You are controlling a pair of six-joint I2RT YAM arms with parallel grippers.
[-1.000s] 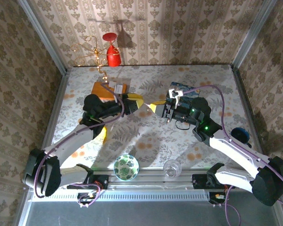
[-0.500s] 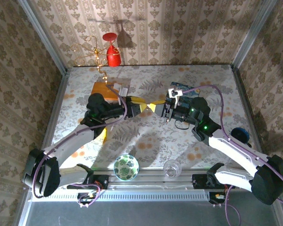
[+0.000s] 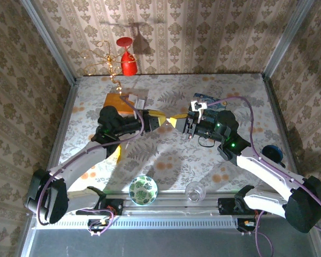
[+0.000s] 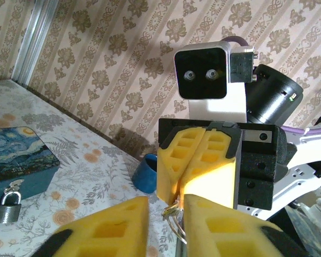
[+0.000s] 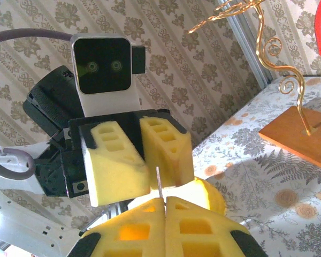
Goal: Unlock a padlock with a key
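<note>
Top view: the left gripper (image 3: pixel 161 119) and the right gripper (image 3: pixel 181 123) meet tip to tip just above the centre of the frame, over the patterned table (image 3: pixel 166 160).

Right wrist view: the right gripper's yellow fingers (image 5: pixel 134 230), at the bottom centre, are pressed together on the key (image 5: pixel 158 183). Its thin blade stands straight up out of the seam between them. The blade's tip lies at the narrow gap between the left gripper's two fingers, which fill the centre of the frame; whether they touch the blade cannot be told.

Left wrist view: the left gripper's own fingers, along the bottom edge, stand slightly apart. A small wire ring (image 4: pixel 174 224) hangs in the gap below the right gripper's closed fingers.

The padlock (image 4: pixel 7 208) sits on the table at the lower left of the left wrist view. It is upright, shackle up, right against the front of the blue tin (image 4: pixel 21 160). A blue cup (image 4: pixel 146 174) stands behind the right gripper.
</note>
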